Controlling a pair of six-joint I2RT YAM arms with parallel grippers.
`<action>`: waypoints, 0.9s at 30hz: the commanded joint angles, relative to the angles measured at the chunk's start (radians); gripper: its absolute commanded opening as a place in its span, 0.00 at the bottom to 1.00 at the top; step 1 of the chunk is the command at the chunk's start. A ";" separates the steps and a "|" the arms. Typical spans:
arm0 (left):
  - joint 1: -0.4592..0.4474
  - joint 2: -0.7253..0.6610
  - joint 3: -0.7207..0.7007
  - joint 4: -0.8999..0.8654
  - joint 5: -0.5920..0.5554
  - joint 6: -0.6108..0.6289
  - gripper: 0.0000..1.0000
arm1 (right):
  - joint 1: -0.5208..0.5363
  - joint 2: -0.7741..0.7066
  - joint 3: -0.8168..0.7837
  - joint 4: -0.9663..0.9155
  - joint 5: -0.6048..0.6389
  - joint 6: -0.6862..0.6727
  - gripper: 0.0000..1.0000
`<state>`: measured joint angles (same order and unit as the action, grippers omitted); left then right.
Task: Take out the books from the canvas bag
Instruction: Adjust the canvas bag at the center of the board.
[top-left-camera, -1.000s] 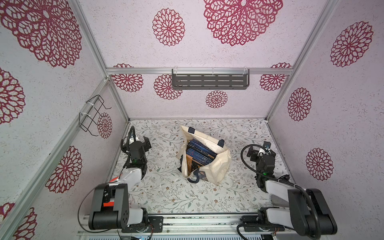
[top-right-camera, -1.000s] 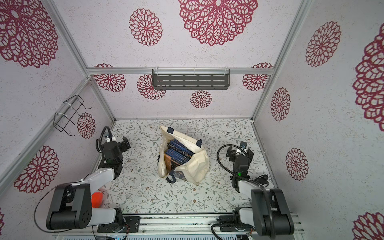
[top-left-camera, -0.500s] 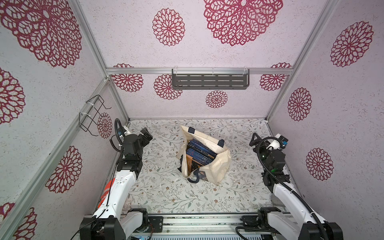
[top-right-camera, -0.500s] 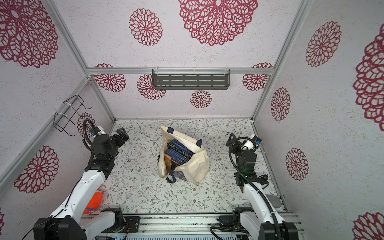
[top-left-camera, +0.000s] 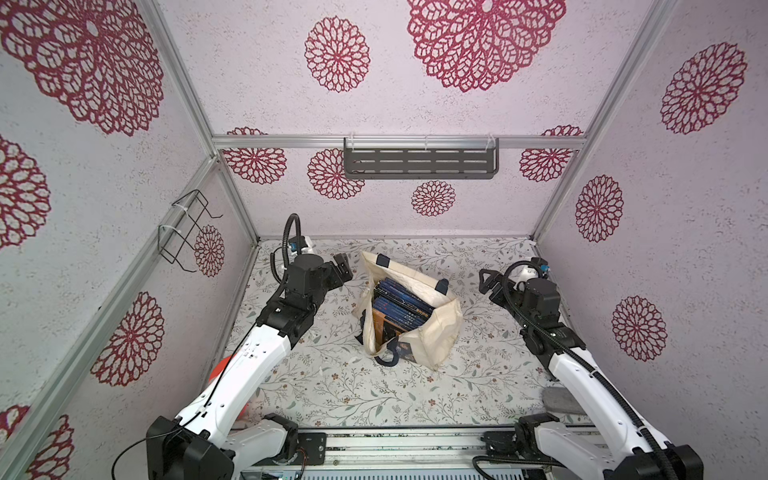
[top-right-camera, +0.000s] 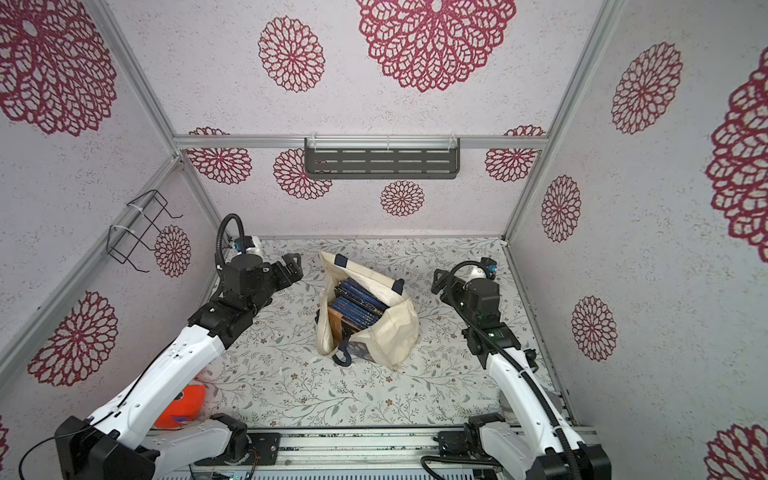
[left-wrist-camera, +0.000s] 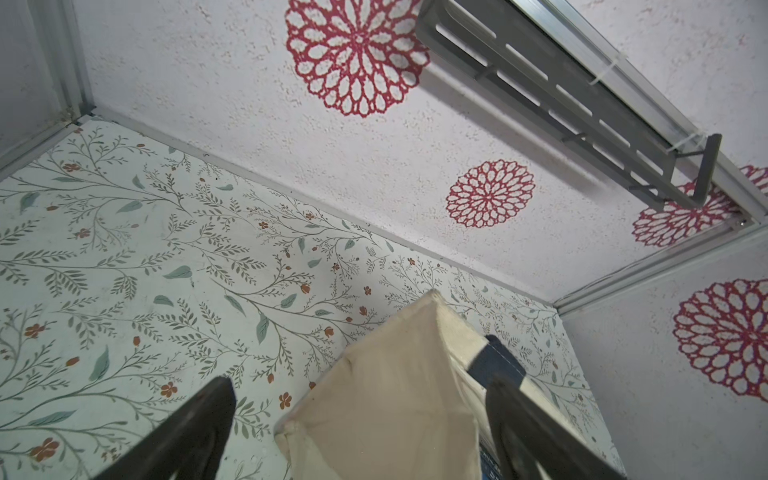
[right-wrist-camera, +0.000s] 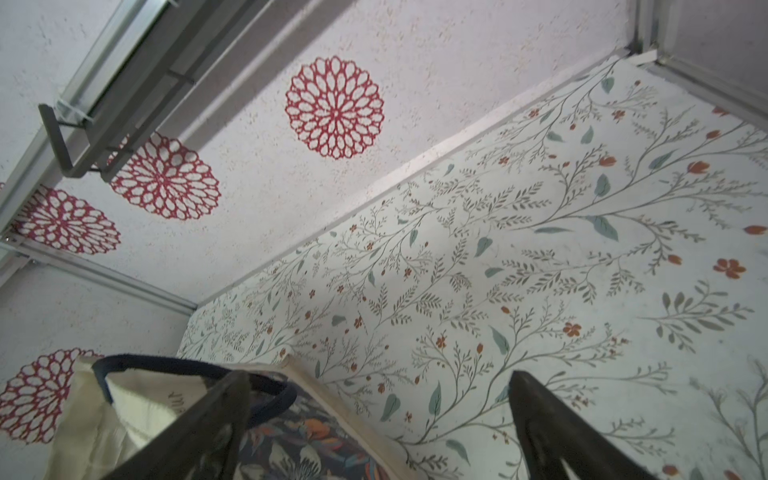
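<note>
Floral surface, canvas bag mouth-up with books inside, so my left hand and right hand flank it, both open.

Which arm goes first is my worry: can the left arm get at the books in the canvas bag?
Probably yes. The canvas bag stands with its mouth open upward, the books exposed inside; the open left gripper is beside it, nothing between. It must likely come over the rim.
</note>
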<state>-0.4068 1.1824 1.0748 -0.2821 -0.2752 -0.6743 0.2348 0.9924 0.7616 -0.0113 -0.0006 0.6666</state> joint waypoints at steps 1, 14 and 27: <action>-0.029 0.028 0.072 -0.100 -0.032 0.087 0.98 | 0.070 -0.053 0.065 -0.157 0.029 0.055 0.99; -0.164 0.189 0.285 -0.414 0.008 0.219 0.98 | 0.315 -0.167 0.185 -0.423 0.192 0.196 0.99; -0.191 0.313 0.424 -0.551 -0.137 0.229 0.98 | 0.603 -0.051 0.217 -0.412 0.284 0.281 0.99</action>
<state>-0.5911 1.4693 1.4685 -0.7925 -0.3618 -0.4568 0.8146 0.9386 0.9573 -0.4347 0.2333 0.9066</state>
